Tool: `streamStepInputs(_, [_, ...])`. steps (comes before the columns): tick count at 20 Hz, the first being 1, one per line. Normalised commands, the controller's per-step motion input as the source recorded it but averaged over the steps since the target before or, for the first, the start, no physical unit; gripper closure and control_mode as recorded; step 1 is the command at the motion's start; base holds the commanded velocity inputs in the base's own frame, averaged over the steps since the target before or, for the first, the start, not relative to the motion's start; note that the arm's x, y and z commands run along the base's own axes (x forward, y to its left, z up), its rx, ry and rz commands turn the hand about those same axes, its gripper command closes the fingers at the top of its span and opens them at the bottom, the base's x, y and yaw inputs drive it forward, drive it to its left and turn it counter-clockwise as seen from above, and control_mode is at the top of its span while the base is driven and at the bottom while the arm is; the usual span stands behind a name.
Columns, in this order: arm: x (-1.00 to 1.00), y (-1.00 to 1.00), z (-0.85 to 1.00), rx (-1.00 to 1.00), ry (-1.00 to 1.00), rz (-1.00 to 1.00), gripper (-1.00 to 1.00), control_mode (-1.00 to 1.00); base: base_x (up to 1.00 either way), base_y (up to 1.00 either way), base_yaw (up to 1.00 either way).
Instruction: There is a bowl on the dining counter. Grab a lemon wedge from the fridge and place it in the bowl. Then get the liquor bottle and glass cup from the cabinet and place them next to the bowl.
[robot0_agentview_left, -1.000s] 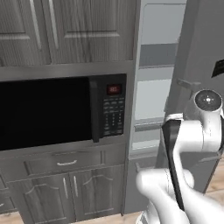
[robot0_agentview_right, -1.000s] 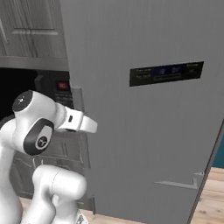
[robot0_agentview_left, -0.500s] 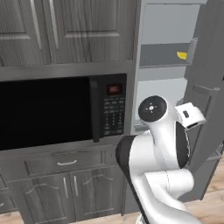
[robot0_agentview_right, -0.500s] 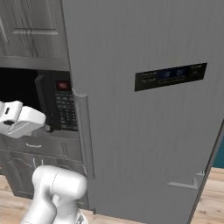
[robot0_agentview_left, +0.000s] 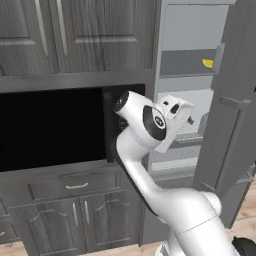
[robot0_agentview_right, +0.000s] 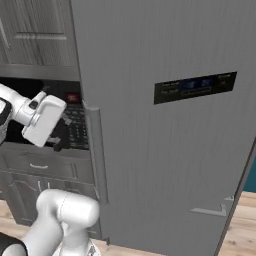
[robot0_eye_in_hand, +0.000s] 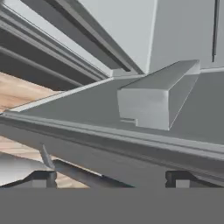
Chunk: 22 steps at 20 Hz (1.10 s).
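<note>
One yellow lemon wedge sits on an upper grey shelf inside the open fridge, way over at the right end, partly tucked behind the edge of the big flat grey fridge door. That's the thing the robot needs first, and it's well above where the hand is.

The white two-finger gripper hangs at the fridge opening, lower down around the middle shelves, with its jaws spread wide and nothing between them. In the hand view the two dark fingertips stand far apart at the bottom, looking at smooth grey ledges and a blocky grey lip.

What could go wrong, my guess: the wedge is small and rounded and sits close to the door edge, so reaching up there could clip the door or the shelf lip with the wrist. A slick little slice could also squirt out of a pinch if the fingers close off-centre, or get nudged deeper in the shelf.

Everything's pretty hard and smooth: matte grey fridge panels, a glossy black microwave built into dark grey wood-grain cabinets with raised panels and slim metal handles.
</note>
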Motion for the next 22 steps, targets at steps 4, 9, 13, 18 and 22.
streamStepInputs(4, [1.0, -0.43, -0.08, -0.16, 0.34, 0.04, -1.0, -1.0, 0.0, 0.0, 0.0])
streamStepInputs(9, [0.46, -0.96, 0.0, -0.03, 0.26, 0.0, -1.0, -1.0, 0.0, 0.0, 0.0])
streamStepInputs(13, [-0.26, -1.0, 0.0, 0.0, 0.12, 0.0, -1.0, -1.0, 0.0, 0.0, 0.0])
streamStepInputs(18, [-0.94, -1.0, 0.0, 0.0, 0.01, 0.0, -1.0, -1.0, 0.0, 0.0, 0.0])
streamStepInputs(22, [-1.0, -1.0, 0.0, 0.0, 0.0, 0.0, -1.0, -1.0, 0.0, 0.0, 0.0])
